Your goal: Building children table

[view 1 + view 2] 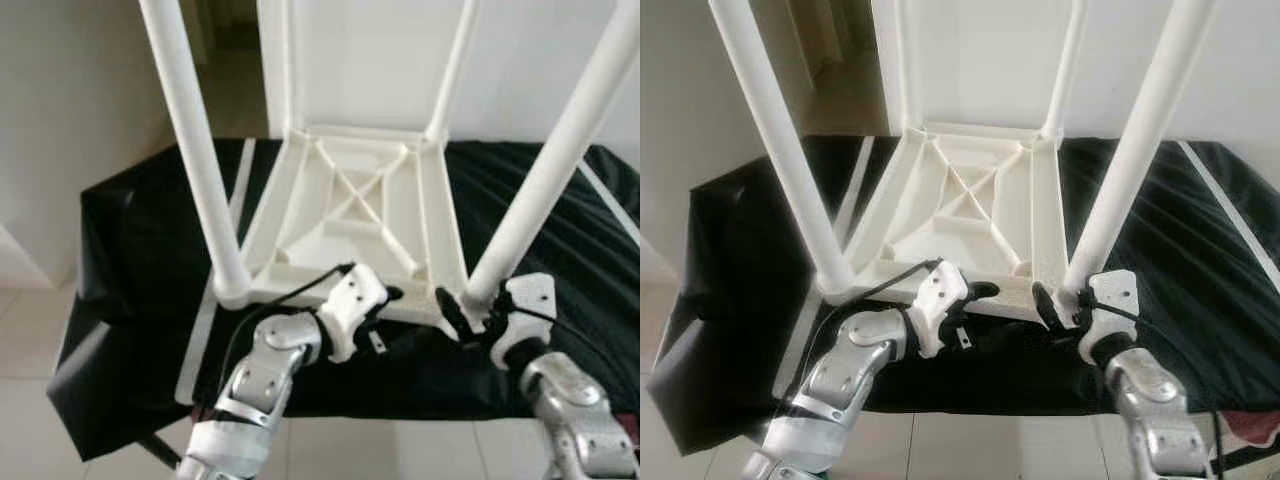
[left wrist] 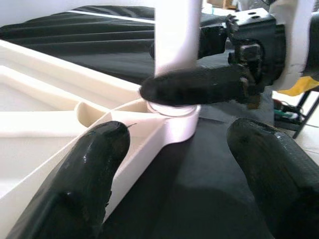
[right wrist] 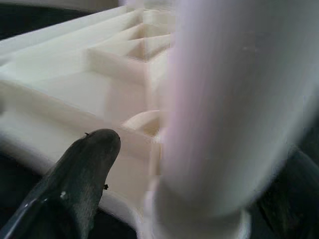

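Note:
A white children's table (image 1: 350,200) lies upside down on a black cloth, its legs pointing up. My right gripper (image 1: 470,312) is at the foot of the near right leg (image 1: 545,180), with one black finger on each side. In the right wrist view, that leg (image 3: 224,109) stands between the fingers, and a gap shows beside one finger (image 3: 84,174), so the gripper is open. My left gripper (image 1: 385,318) is open at the table's front rim (image 2: 149,129). One of its fingers (image 2: 84,169) is over the rim and the other is over the cloth.
The near left leg (image 1: 195,150) rises close to my left arm, and two more legs stand at the back by the white wall. The black cloth (image 1: 140,250), with its white stripes, covers a low surface and hangs over the front edge. Pale tiled floor (image 1: 30,320) lies to the left.

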Tool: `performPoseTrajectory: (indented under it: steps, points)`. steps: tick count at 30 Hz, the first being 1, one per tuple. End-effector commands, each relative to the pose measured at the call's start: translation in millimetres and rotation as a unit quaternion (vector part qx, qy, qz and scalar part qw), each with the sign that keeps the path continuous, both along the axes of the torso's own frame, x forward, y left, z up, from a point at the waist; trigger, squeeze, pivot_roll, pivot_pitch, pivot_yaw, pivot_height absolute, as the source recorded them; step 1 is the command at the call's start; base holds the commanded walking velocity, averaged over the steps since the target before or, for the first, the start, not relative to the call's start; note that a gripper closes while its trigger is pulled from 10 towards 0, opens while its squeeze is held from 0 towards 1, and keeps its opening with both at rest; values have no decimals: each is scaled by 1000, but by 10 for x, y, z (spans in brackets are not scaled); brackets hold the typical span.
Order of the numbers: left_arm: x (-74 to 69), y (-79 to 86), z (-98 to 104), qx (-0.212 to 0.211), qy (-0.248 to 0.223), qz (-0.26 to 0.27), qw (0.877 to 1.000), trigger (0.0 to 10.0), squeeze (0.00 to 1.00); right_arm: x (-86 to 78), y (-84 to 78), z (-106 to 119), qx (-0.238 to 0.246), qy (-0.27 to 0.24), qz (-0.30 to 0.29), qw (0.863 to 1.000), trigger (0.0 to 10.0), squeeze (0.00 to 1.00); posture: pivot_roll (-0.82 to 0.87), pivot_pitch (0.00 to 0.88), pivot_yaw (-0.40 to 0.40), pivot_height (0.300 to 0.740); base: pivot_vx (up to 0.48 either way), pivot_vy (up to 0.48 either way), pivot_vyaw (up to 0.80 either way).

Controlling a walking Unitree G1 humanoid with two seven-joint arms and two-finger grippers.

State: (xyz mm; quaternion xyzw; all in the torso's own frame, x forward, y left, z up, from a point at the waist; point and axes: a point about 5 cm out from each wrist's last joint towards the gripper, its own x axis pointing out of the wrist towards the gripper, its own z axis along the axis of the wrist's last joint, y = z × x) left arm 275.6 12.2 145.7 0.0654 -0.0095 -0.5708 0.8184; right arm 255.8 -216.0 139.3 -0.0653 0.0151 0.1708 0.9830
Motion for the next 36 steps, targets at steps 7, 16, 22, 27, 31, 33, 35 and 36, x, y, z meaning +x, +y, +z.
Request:
performPoseTrajectory:
  steps: [7,16,22,27,31,33,35,36]
  points:
    - [79,27,42,-6,-6,61,998,10000,0,137,-32,-35,-36,27,73,996,10000,0,7,0,-14,740,0,0,0]
    - [111,33,73,-9,-9,65,998,10000,0,333,-117,-25,-93,46,125,987,314,0,14,0,-15,740,0,0,0]
    - [109,58,62,-9,-6,72,997,10000,0,318,-167,-59,-90,60,144,984,0,0,23,0,-25,740,0,0,0]
    - [69,39,51,-13,-2,69,998,10000,0,241,-188,-95,-83,70,157,982,0,0,19,0,-27,740,0,0,0]
    - [69,35,54,-14,-1,68,998,10000,0,229,-191,-97,-74,71,154,983,1216,0,16,0,-27,740,0,0,0]
    - [70,33,58,-16,0,67,998,10000,0,211,-165,-94,-52,65,142,986,10000,0,14,0,-27,740,0,0,0]
    - [71,35,57,-15,0,66,998,10000,0,206,-150,-92,-47,60,138,988,10000,0,14,0,-28,740,0,0,0]
    - [81,38,31,-6,0,69,998,10000,0,186,-85,-86,-42,50,130,989,10000,0,11,0,-29,740,0,0,0]
